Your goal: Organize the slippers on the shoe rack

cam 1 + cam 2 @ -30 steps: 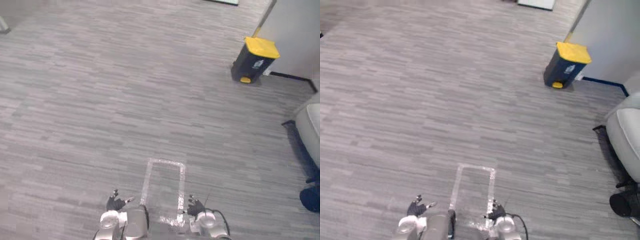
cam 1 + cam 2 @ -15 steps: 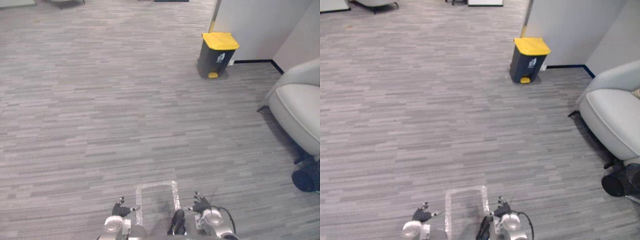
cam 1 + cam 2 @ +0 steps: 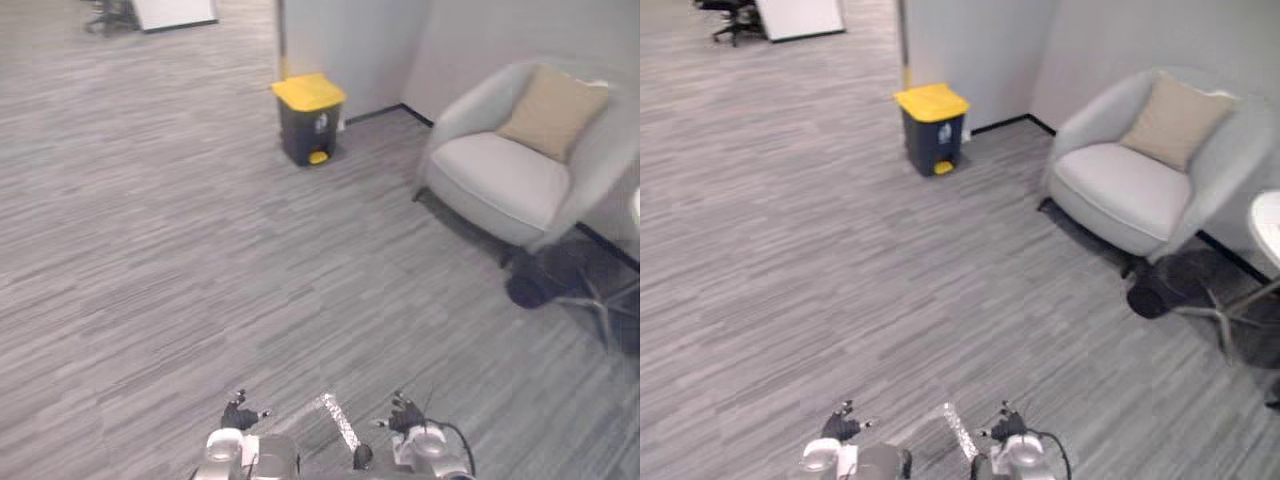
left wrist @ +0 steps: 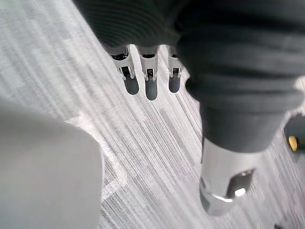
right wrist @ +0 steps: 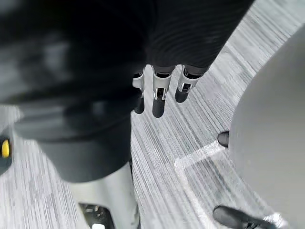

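Left eye view: a grey striped carpet floor [image 3: 150, 250] runs across the frame. At upper centre a dark plastic bin with a yellow lid [image 3: 308, 120] stands by the wall corner. At upper right is a pale grey upholstered armchair [image 3: 495, 180] with a tan square cushion [image 3: 553, 112] leaning against its back. Just below the chair a dark rounded object [image 3: 525, 290] lies on the carpet; what it is cannot be told. At the bottom edge the left hand [image 3: 238, 413] and the right hand [image 3: 405, 415] hang low, well apart, with a short strip of pale tape [image 3: 340, 425] on the carpet between them.

Right eye view: the edge of a white round tabletop [image 3: 1268, 225] shows at the right border, and a white board [image 3: 800, 15] at upper left.

Left wrist view: the left hand's silver, dark-tipped fingers [image 4: 151, 86] point straight down over the carpet, spread slightly, holding nothing.

Right wrist view: the right hand's fingers [image 5: 158, 100] likewise hang straight and empty above the carpet.
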{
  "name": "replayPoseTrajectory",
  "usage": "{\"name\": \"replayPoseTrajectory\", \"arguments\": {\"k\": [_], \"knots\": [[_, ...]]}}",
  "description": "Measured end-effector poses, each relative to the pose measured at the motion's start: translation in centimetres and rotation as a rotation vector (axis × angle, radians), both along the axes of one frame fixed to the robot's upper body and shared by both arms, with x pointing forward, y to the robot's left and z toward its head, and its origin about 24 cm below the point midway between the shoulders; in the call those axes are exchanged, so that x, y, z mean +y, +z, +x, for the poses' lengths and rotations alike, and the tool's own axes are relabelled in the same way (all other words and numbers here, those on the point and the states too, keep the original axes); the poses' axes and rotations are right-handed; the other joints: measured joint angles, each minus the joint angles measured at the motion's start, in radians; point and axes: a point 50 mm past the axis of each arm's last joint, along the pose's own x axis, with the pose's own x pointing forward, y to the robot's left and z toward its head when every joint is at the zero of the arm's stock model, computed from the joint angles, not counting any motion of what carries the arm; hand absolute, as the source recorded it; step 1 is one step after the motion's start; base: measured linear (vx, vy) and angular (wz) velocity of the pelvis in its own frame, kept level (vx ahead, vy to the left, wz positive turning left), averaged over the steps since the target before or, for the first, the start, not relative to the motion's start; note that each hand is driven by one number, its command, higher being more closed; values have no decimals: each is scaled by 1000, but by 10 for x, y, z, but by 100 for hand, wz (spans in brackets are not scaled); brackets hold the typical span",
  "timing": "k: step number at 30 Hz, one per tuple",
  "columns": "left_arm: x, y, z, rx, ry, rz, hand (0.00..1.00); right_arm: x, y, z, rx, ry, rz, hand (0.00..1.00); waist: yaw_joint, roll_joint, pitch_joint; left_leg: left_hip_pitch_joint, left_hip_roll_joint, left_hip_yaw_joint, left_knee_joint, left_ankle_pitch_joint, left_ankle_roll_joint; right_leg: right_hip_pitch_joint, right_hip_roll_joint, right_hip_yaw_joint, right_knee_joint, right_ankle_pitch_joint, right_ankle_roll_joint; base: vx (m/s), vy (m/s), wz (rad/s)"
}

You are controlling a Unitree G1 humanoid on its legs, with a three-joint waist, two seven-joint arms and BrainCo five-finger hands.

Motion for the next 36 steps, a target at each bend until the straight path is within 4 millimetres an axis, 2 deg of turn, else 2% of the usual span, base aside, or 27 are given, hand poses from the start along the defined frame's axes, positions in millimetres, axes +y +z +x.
{"name": "replayPoseTrajectory", "arguments": {"k": [1, 3, 5, 7, 9, 11, 12, 13, 14, 16, 17, 18, 19, 20, 21, 22, 23, 24, 25, 27, 28, 32, 36], "knots": [[1, -1, -1, 5, 5, -1, 0, 3, 0, 0, 1, 7, 7, 0, 3, -1, -1, 27, 6, 54, -26, 6, 10, -15, -22, -53, 34, -8, 3, 62, 151, -116], [0, -2, -3, 11, 8, -3, 0, 7, 0, 1, -2, 32, 7, 0, 4, 2, 0, 85, 18, 146, -61, 10, 17, -18, -82, -241, 106, -19, -2, 57, 126, -129], [0, -4, -6, 27, 4, -3, 0, 8, 0, 1, 1, 45, 11, 0, 3, 3, 1, 129, 32, 232, -80, 10, 17, 6, -161, -519, 156, -36, -31, 44, 47, -125], [0, -4, -6, 31, -11, 1, 0, 7, 0, 3, 2, 56, 4, 0, -1, 0, 0, 139, 37, 269, -98, 10, 17, 8, -182, -665, 148, -50, -30, 22, -64, -96], [-4, -5, -5, 34, -23, -9, 0, -3, 0, 7, 5, 62, -24, 0, -7, 15, 7, 155, 42, 272, -130, 15, 8, -4, -172, -703, 142, -39, -42, 19, -86, -56], [-8, -5, -4, 33, -37, -16, 0, -13, 0, 7, 11, 61, -49, 0, -8, 26, 11, 162, 50, 273, -153, 30, -10, 3, -131, -690, 86, -19, -51, 16, -76, -30], [-11, -5, -3, 27, -48, -23, 0, -21, -2, 4, 30, 60, -70, 0, -2, 45, 5, 159, 68, 267, -160, 39, -21, 17, -89, -675, 14, 11, -59, 20, -75, -26], [-11, -5, -4, 27, -48, -24, 0, -22, -2, 3, 35, 60, -73, 0, -2, 46, 5, 157, 73, 269, -156, 39, -21, 23, -78, -672, -8, 18, -59, 24, -110, -33], [-12, -4, -3, 24, -49, -26, 0, -24, -3, 2, 42, 59, -77, 0, -2, 46, 6, 142, 96, 272, -121, 35, -26, 41, -47, -660, -67, 38, -57, 1, -87, -28], [-12, -2, 0, 7, -52, -31, 0, -26, -2, 2, 43, 58, -83, 0, 3, 51, 15, 86, 147, 270, 41, 1, -43, 75, 7, -626, -157, 71, -58, -36, -115, -53], [-12, -1, 2, -4, -53, -34, 0, -27, -2, 2, 41, 59, -87, 0, 8, 61, 23, 53, 177, 272, 139, -14, -38, 88, 33, -598, -184, 80, -62, -74, -99, -111], [-14, 1, 5, -21, -53, -42, 0, -30, 0, 7, 29, 66, -100, 0, 25, 79, 34, -33, 213, 235, 325, -38, -12, 91, 72, -515, -198, 89, -72, -55, -44, -106], [-16, 1, 5, -23, -53, -46, 0, -32, 0, 7, 30, 66, -106, 0, 26, 84, 34, -45, 202, 196, 339, -52, -6, 88, 78, -493, -197, 90, -72, -10, 30, -124], [-18, 1, 6, -29, -45, -52, 0, -34, 0, 6, 34, 62, -113, 0, 31, 96, 37, -52, 167, 112, 315, -72, -13, 86, 85, -449, -197, 90, -73, 15, 102, -132], [-17, 2, 6, -35, -26, -55, 0, -39, 0, 5, 40, 55, -126, 0, 37, 102, 40, -50, 103, -2, 225, -86, -26, 82, 87, -387, -198, 90, -73, 12, 95, -128], [-17, 2, 6, -36, -26, -55, 0, -39, 0, 5, 40, 54, -129, 0, 37, 102, 41, -51, 90, -29, 198, -86, -26, 81, 87, -374, -200, 90, -73, -3, 97, -126], [-16, 2, 6, -39, -24, -54, 0, -40, 0, 5, 39, 51, -134, 0, 37, 104, 41, -49, 53, -109, 117, -84, -28, 76, 88, -340, -203, 90, -73, -29, 95, -88], [-16, 2, 6, -42, -13, -58, 0, -40, 0, 5, 38, 51, -134, 0, 42, 105, 43, -47, 35, -155, 77, -55, -47, 67, 89, -316, -207, 91, -72, -29, 117, -125], [-17, 2, 4, -41, 8, -72, 0, -43, -1, 1, 42, 50, -139, 0, 54, 120, 31, -16, 20, -161, 24, -32, -30, 84, 103, -287, -238, 109, -52, 44, 138, -109], [-12, 1, 2, -35, 24, -68, 0, -40, -2, -1, 44, 46, -129, 0, 49, 85, 20, 9, 1, -142, -11, -17, -17, 91, 82, -273, -261, 137, -45, 130, 155, -68], [-12, 1, 3, -34, 29, -70, 0, -41, -3, -4, 51, 27, -126, 0, 50, 84, 26, 37, -4, -121, -17, -13, -15, 107, 70, -266, -260, 178, -57, 107, 151, -32], [-14, -4, -6, -1, 57, -83, 0, -45, -5, -14, 69, -21, -118, 0, 44, 83, -4, 132, -13, -98, -135, 17, 10, 143, 57, -247, -272, 162, -44, 180, 82, -17], [-20, -5, -7, 7, 61, -99, 0, -49, -6, -19, 80, -69, -112, 0, 40, 87, -20, 148, -18, -101, -137, 18, 11, 152, 58, -243, -288, 159, -42, 173, 41, -7]]}}
